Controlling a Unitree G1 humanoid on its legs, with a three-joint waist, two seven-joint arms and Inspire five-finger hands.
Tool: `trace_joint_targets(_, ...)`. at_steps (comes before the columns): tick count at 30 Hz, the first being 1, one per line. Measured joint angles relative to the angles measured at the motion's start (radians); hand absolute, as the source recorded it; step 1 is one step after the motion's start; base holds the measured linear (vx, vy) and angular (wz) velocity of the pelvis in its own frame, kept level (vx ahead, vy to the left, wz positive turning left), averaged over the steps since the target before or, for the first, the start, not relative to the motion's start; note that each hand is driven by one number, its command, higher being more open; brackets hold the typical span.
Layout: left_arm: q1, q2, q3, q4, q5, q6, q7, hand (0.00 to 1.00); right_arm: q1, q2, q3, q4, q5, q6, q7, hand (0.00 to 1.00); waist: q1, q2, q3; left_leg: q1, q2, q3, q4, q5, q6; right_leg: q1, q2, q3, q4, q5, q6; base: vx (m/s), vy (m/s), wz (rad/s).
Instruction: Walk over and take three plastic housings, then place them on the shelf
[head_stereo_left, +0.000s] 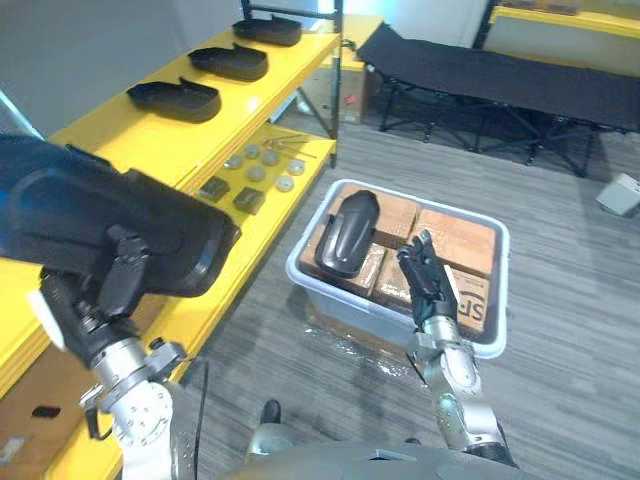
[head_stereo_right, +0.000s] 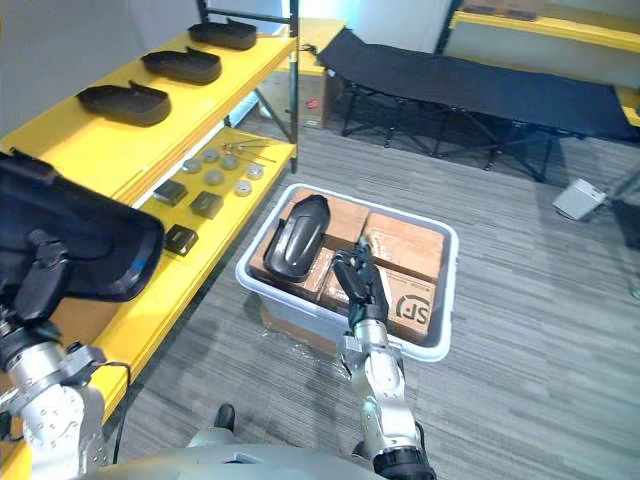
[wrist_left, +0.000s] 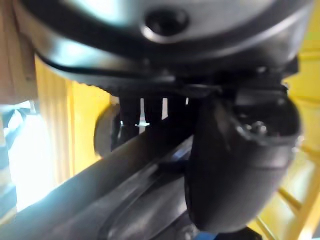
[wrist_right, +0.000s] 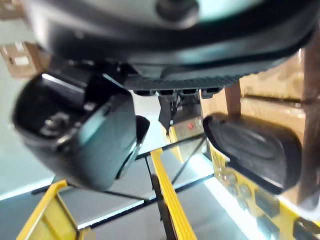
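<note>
My left hand (head_stereo_left: 100, 290) is at the lower left, shut on a large black plastic housing (head_stereo_left: 90, 215) and holding it beside the yellow shelf (head_stereo_left: 120, 135). In the left wrist view the thumb (wrist_left: 235, 165) clamps the housing's rim (wrist_left: 100, 190). Four more black housings (head_stereo_left: 175, 98) (head_stereo_left: 230, 62) (head_stereo_left: 268, 30) lie in a row on the shelf's top board. Another housing (head_stereo_left: 345, 232) lies in a white bin (head_stereo_left: 330, 300) on cardboard boxes. My right hand (head_stereo_left: 425, 275) hovers open over the boxes, just right of that housing (wrist_right: 255, 150).
The lower shelf board carries small metal discs (head_stereo_left: 260, 165) and dark blocks (head_stereo_left: 248, 200). A black folding cot (head_stereo_left: 500, 80) stands behind the bin. A white object (head_stereo_left: 620, 193) lies on the grey floor at the far right.
</note>
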Motion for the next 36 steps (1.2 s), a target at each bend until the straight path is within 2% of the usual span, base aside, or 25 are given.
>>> trace_joint_targets(6,0.042,-0.016,-0.004,0.001,-0.002,-0.005,-0.035,0.0,-0.017,-0.002,0.008,0.005,0.001,0.007,0.028,1.0,0.011,-0.015,-0.007,-0.003,-0.006,-0.021,0.001,0.014,0.004,0.031,-0.002,-0.04,0.005,-0.003,0.001,0.02,0.003,0.18)
trace_joint_targets(7,0.041,-0.017,-0.01,0.001,-0.002,-0.005,-0.051,0.0,-0.016,-0.002,0.006,0.005,0.0,0.011,0.028,1.0,0.007,-0.015,-0.007,-0.011,-0.01,-0.021,0.001,0.022,0.009,0.04,-0.005,-0.058,0.006,-0.007,0.004,-0.02,-0.001,0.72)
trace_joint_targets(8,0.035,-0.015,-0.029,0.001,-0.001,-0.005,-0.086,0.0,-0.003,-0.001,-0.01,0.004,0.0,0.012,0.028,1.0,-0.012,-0.018,-0.006,-0.037,-0.026,-0.02,0.006,0.038,0.033,0.06,-0.016,-0.112,0.006,-0.019,0.011,-0.04,0.005,0.91)
trace_joint_targets(9,0.031,-0.014,-0.043,0.001,0.001,-0.005,-0.104,0.0,0.005,-0.002,-0.022,0.005,0.0,0.013,0.028,1.0,-0.015,-0.018,-0.006,-0.048,-0.033,-0.017,0.006,0.046,0.044,0.07,-0.021,-0.139,0.006,-0.023,0.012,-0.05,0.028,1.31)
trace_joint_targets(10,0.025,-0.014,-0.06,0.001,0.001,-0.009,-0.141,0.0,0.019,-0.007,-0.045,0.006,-0.001,0.016,0.024,1.0,-0.021,-0.017,-0.005,-0.07,-0.034,0.025,0.015,0.06,0.068,0.088,-0.027,-0.185,0.008,-0.029,0.018,-0.02,0.06,1.22)
trace_joint_targets(11,0.028,-0.014,-0.066,0.001,-0.001,-0.012,-0.169,0.0,0.028,-0.019,-0.059,0.007,-0.006,0.016,0.021,1.0,-0.022,-0.01,0.003,-0.074,-0.032,0.049,0.016,0.074,0.071,0.1,-0.038,-0.216,0.032,-0.039,0.032,-0.01,0.073,1.03)
trace_joint_targets(12,0.034,-0.014,-0.066,0.001,-0.002,-0.014,-0.175,0.0,0.032,-0.023,-0.061,0.009,-0.019,0.016,0.021,1.0,-0.017,-0.008,0.006,-0.072,-0.035,0.048,0.014,0.081,0.06,0.102,-0.043,-0.22,0.043,-0.044,0.033,0.0,0.088,0.54)
trace_joint_targets(13,0.042,-0.013,-0.062,0.001,-0.002,-0.019,-0.176,0.0,0.032,-0.028,-0.063,0.013,-0.044,0.016,0.023,1.0,0.0,-0.01,0.01,-0.07,-0.041,0.047,0.013,0.082,0.059,0.1,-0.053,-0.219,0.057,-0.052,0.038,0.0,0.076,0.17)
trace_joint_targets(15,0.042,-0.013,-0.044,0.002,-0.003,-0.019,-0.17,0.0,0.025,-0.028,-0.052,0.013,-0.047,0.016,0.033,1.0,0.009,-0.01,0.018,-0.07,-0.047,0.047,0.01,0.08,0.065,0.098,-0.063,-0.219,0.07,-0.066,0.035,-0.02,0.051,0.08)
trace_joint_targets(16,0.042,-0.013,-0.036,0.004,-0.003,-0.019,-0.17,0.0,0.022,-0.028,-0.047,0.013,-0.038,0.016,0.044,1.0,0.009,-0.01,0.018,-0.07,-0.05,0.047,0.007,0.082,0.067,0.094,-0.067,-0.217,0.08,-0.072,0.036,-0.03,0.022,0.11)
trace_joint_targets(18,0.039,-0.001,-0.037,0.004,-0.002,-0.022,-0.176,0.0,0.022,-0.028,-0.047,0.013,-0.038,0.011,0.063,1.0,-0.003,-0.009,0.028,-0.069,-0.053,0.035,0.0,0.088,0.073,0.064,-0.071,-0.139,0.155,-0.137,0.035,-0.03,0.002,0.2)
trace_joint_targets(21,0.031,0.028,-0.085,0.006,0.004,-0.022,-0.198,0.0,0.037,-0.032,-0.049,0.013,-0.038,-0.003,0.068,1.0,-0.018,-0.011,0.044,-0.07,-0.059,-0.007,-0.003,0.104,0.063,0.044,-0.072,-0.089,0.247,-0.208,0.03,-0.05,-0.056,0.36)
trace_joint_targets(29,0.029,0.032,-0.116,0.007,0.047,-0.022,-0.194,0.0,0.04,-0.064,-0.046,0.009,-0.038,-0.008,0.165,1.0,-0.025,0.022,0.067,-0.072,-0.066,-0.03,-0.003,0.118,0.071,0.025,-0.09,-0.093,0.33,-0.271,0.031,-0.05,-0.039,0.12)
trace_joint_targets(34,0.037,0.034,-0.099,0.007,0.048,-0.023,-0.193,0.0,0.039,-0.066,-0.027,-0.026,-0.015,-0.016,0.19,1.0,0.003,0.013,0.073,-0.077,-0.088,-0.034,0.009,0.096,0.076,0.036,-0.109,-0.102,0.327,-0.281,0.039,0.0,-0.005,0.11)
trace_joint_targets(36,0.04,0.034,-0.065,0.002,0.048,-0.026,-0.199,0.0,0.033,-0.045,-0.017,-0.04,0.005,-0.032,0.198,1.0,0.009,-0.009,0.08,-0.109,-0.119,-0.058,0.063,0.064,0.078,0.053,-0.128,-0.118,0.322,-0.288,0.047,0.07,0.034,0.35)
